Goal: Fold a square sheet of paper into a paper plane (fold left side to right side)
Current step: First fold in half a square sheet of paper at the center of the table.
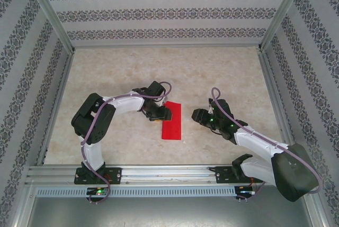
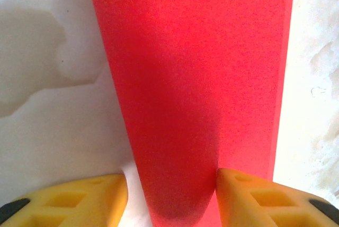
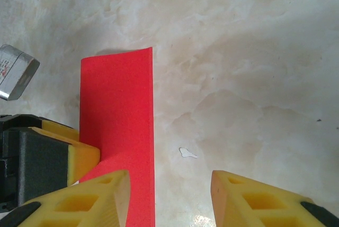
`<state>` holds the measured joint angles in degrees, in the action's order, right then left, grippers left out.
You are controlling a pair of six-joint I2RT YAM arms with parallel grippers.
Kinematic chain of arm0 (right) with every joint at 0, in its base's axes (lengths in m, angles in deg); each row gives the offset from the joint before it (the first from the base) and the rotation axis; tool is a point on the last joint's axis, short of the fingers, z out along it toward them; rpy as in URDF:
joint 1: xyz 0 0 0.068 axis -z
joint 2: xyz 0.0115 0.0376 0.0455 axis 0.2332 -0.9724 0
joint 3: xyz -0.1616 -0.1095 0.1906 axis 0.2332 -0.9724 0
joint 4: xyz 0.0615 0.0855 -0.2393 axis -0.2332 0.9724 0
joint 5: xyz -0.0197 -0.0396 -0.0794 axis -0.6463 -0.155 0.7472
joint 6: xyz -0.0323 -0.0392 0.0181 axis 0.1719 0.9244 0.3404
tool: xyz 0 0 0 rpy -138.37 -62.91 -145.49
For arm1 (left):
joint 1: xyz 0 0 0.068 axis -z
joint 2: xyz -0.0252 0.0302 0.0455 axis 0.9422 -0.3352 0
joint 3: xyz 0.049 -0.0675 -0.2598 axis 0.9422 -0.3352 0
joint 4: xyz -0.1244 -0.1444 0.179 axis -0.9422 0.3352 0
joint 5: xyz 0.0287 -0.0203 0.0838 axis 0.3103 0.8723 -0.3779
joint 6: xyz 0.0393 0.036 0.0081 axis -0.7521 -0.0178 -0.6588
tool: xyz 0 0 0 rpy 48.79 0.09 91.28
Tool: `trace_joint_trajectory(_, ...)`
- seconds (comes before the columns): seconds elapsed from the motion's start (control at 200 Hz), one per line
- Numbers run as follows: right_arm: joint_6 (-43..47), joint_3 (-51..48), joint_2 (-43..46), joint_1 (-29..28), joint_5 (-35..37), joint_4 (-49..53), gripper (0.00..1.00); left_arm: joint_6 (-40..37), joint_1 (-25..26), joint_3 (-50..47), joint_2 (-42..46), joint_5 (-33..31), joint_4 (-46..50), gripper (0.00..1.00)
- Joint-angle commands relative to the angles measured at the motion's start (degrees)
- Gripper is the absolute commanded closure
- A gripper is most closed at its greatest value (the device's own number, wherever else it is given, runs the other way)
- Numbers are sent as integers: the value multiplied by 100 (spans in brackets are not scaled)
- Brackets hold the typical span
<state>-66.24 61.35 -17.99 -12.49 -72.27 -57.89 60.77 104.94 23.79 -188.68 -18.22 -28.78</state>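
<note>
The square sheet of paper point(image 1: 171, 121) lies on the table folded in half into a narrow red rectangle. My left gripper point(image 1: 159, 112) sits at its left edge, near the middle. In the left wrist view the paper point(image 2: 201, 68) bulges up in a rounded loop between the yellow fingers of that gripper point(image 2: 172, 200). The right finger point(image 2: 254, 198) touches the loop, and the left finger point(image 2: 85, 200) stands apart from it. My right gripper point(image 1: 199, 116) hovers open just right of the sheet. In the right wrist view this gripper point(image 3: 169, 200) spans the paper's point(image 3: 119, 105) right edge and bare table.
A small white fleck point(image 3: 187, 153) lies on the marble-patterned table point(image 1: 222, 79) right of the paper. Metal frame rails point(image 1: 159, 171) and patterned walls enclose the table on all sides. The left gripper's yellow finger point(image 3: 82, 155) shows beside the sheet in the right wrist view.
</note>
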Motion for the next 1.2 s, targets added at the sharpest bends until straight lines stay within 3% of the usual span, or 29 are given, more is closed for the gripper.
trace_joint_trajectory(0.0,37,-95,82,46,34,14,56,11,472,-211,-977,61,-682,49)
trace_joint_trajectory(1.194,2,-104,84,14,46,-22,56,186,538,-26,-1144,-137,-445,45)
